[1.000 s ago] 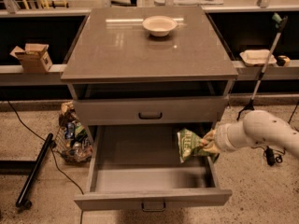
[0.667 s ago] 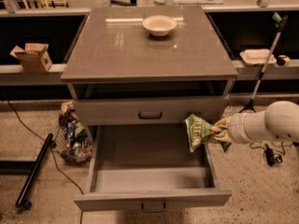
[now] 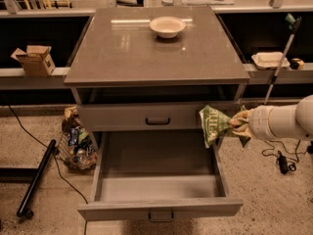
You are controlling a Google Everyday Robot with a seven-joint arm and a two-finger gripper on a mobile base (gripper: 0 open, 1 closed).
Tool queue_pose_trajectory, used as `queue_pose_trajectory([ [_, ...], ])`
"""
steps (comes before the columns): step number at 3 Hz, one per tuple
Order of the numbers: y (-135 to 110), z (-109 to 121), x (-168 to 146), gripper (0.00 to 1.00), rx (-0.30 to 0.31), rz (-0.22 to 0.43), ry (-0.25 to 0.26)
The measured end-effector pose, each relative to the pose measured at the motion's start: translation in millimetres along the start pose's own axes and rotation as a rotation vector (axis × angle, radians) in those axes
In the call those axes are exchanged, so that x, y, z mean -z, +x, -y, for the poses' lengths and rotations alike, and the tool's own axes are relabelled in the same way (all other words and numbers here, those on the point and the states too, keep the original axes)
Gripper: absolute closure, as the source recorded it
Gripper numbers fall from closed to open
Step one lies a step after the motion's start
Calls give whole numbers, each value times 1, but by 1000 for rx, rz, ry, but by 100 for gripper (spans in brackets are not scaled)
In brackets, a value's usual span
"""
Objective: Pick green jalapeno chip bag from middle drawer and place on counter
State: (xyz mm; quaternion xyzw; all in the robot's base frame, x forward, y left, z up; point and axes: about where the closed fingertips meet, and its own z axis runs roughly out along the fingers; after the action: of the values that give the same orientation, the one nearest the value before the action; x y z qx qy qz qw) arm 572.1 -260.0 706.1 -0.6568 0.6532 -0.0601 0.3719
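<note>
The green jalapeno chip bag (image 3: 215, 124) hangs in my gripper (image 3: 236, 125), which is shut on its right edge. The bag is above the right wall of the open middle drawer (image 3: 156, 180), level with the closed drawer front above it and below the counter's edge. My white arm (image 3: 286, 123) reaches in from the right. The drawer's inside shows nothing in it. The counter (image 3: 127, 48) is the glossy grey-brown top of the cabinet, with a white bowl (image 3: 167, 26) near its back.
A closed upper drawer (image 3: 156, 116) sits above the open one. A heap of colourful wrappers (image 3: 76, 141) lies on the floor at left, by a black bar (image 3: 36, 177). A cardboard box (image 3: 34, 59) is on the left ledge, a white tray (image 3: 269, 59) on the right.
My gripper has lifted the chip bag up and out of the drawer, from inside its right side to level with the upper drawer front.
</note>
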Motion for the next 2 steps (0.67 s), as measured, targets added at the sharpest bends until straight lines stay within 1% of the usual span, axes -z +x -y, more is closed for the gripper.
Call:
queue_pose_trajectory([
  [1, -5, 26, 15, 100, 17, 51, 31],
  [2, -32, 71, 49, 100, 82, 194, 83],
])
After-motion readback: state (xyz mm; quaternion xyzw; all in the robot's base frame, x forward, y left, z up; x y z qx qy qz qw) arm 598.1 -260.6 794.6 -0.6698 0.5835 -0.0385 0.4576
